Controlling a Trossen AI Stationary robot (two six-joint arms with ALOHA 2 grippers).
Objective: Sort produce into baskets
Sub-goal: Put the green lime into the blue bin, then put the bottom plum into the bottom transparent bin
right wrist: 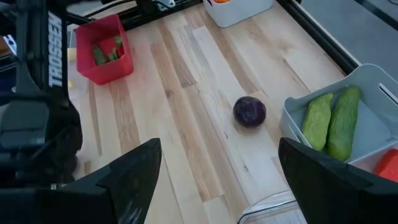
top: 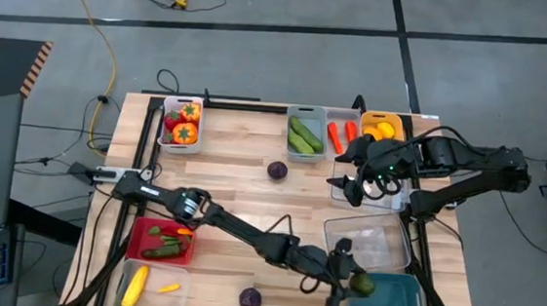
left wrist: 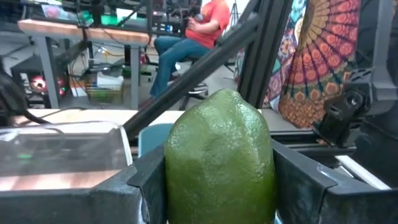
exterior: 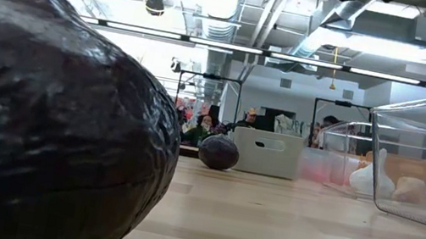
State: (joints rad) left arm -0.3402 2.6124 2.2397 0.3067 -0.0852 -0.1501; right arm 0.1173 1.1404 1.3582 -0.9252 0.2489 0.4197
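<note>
Left gripper (top: 349, 282) is clamped on a green lime (top: 362, 284), pointed end up between the fingers, right at the teal basket's (top: 397, 302) near rim. Drop is a short reach further over that basket. Right gripper (top: 347, 185) hangs wide open, empty, above the worktop (top: 243, 170) near a purple round (top: 277, 170).

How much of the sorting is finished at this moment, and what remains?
Mostly done: bell peppers, cucumbers and carrots lie in baskets. In hand: the left gripper holds a green lime at the teal basket. Left: two purple rounds on the table. The right gripper hovers open.
</note>
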